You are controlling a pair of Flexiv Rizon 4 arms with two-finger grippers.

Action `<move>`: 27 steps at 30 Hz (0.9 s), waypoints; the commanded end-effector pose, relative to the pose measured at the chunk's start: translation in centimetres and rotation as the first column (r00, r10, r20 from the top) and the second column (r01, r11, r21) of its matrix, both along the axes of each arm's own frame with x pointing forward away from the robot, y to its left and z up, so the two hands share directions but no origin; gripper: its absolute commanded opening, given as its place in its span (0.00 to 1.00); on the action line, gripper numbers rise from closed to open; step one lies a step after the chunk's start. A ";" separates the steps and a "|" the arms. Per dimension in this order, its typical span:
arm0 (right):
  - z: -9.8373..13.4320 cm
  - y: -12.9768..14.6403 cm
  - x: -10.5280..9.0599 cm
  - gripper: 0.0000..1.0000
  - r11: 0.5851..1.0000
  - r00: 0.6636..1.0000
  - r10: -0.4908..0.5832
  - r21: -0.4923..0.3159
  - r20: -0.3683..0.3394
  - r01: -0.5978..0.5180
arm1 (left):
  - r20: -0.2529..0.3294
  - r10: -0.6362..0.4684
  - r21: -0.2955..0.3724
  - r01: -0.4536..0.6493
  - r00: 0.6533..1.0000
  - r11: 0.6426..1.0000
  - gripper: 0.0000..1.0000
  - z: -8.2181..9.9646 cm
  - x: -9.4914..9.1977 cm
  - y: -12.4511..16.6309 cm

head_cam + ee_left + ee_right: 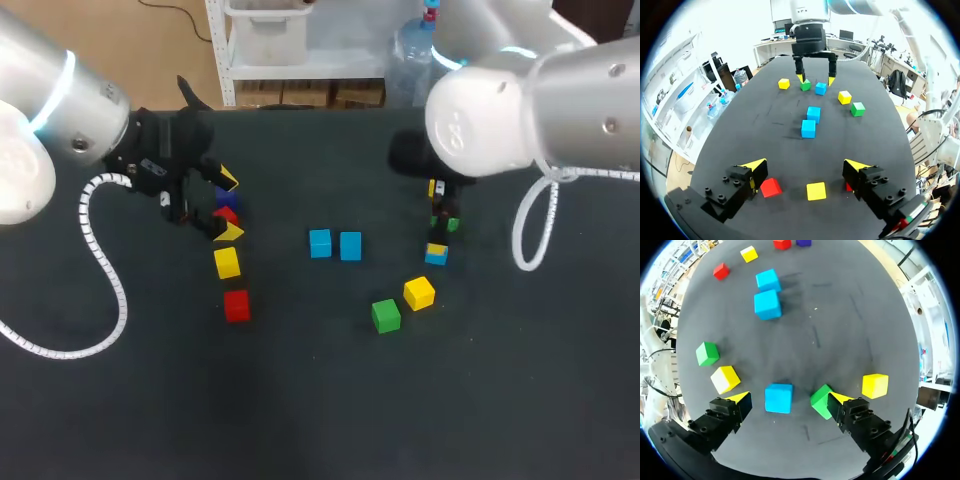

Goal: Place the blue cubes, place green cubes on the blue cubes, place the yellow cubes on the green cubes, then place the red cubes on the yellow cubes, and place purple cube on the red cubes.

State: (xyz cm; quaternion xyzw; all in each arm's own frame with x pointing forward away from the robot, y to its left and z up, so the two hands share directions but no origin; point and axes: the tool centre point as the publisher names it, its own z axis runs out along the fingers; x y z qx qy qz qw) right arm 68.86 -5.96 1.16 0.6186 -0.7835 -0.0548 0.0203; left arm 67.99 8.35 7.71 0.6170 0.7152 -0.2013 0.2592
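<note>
Looks like small, light, rigid cubes with smooth faces, so probably a bit slippery and easy to nudge. Best to pinch across two opposite flat faces, low and square, never corner to corner. Seeing the right gripper (788,399) spread open above a blue cube (778,397), not pinched yet, a bit right of the middle of the table (300,420). Watch the green cube (820,401) sitting right below one finger, likely to get shoved on closing. Another blue pair (320,243) just beside each other mid-table. Same released state for the left gripper (806,166), hanging above a yellow cube (816,191) toward the left edge.
</note>
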 end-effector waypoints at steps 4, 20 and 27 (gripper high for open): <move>-1.3 -0.7 0.1 1.00 0.999 1.000 -0.006 0.035 -0.008 0.006 | 0.004 -0.002 -0.006 0.002 1.000 1.000 1.00 -0.1 -0.1 0.2; 0.7 0.5 -1.3 1.00 0.997 0.997 0.066 0.036 0.039 -0.067 | 0.004 -0.002 -0.006 0.002 1.000 1.000 1.00 -0.1 -0.1 0.2; -0.2 0.4 -1.7 1.00 0.997 0.998 0.059 0.041 0.007 -0.059 | 0.004 -0.002 -0.006 0.002 1.000 1.000 1.00 -0.1 -0.1 0.2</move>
